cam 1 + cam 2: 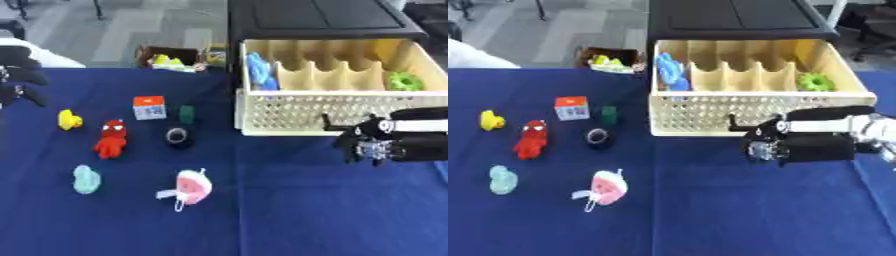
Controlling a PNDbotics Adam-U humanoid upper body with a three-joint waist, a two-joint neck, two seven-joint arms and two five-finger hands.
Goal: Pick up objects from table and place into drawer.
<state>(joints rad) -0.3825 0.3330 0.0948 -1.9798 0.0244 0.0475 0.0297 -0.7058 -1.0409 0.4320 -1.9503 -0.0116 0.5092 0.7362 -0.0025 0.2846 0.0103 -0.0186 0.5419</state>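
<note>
Left eye view: the right hand (372, 142) hangs at centre right, just in front of the drawer (297, 112), fingers spread open, holding nothing. The left hand (17, 80) peeks in at the upper left edge; its fingers I cannot tell. Seven objects wait on the blue table (289, 210), left of centre: one yellow duck (69, 120), one red figure (110, 138), one orange-and-white cube (150, 107), one green block (186, 114), one black roll (178, 135), one mint piece (86, 179), one pink toy (192, 186). Two items already sit in the drawer: blue (260, 72) and green (404, 80). Risk, as I judge it: the objects cluster close, so a reach could knock neighbours, and the roll could trundle away.
</note>
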